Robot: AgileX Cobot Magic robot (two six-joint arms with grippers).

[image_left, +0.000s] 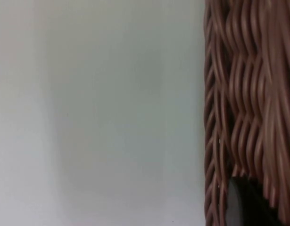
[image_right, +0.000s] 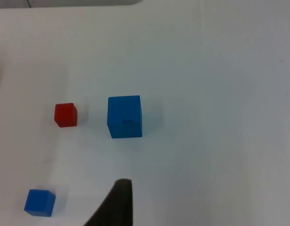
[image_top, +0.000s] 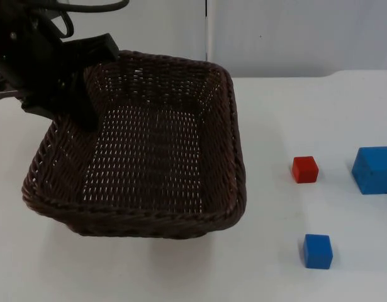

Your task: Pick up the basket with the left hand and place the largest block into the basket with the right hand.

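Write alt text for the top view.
The left end effector grips the far-left rim of a tilted, empty brown wicker basket above the white table. To its right sit a small red block, a large blue block and a small blue block.

The white table [image_top: 275,126] carries a big blue block [image_top: 375,169], a small blue block [image_top: 318,251] and a red block [image_top: 304,169].

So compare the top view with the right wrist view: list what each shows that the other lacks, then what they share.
Top view alone: the wicker basket, tilted, with the left claw on its far-left rim, and the grey wall.
Right wrist view alone: a black fingertip of the right claw, above the table.
Shared: the big blue block, red block, small blue block, all apart on the white table.
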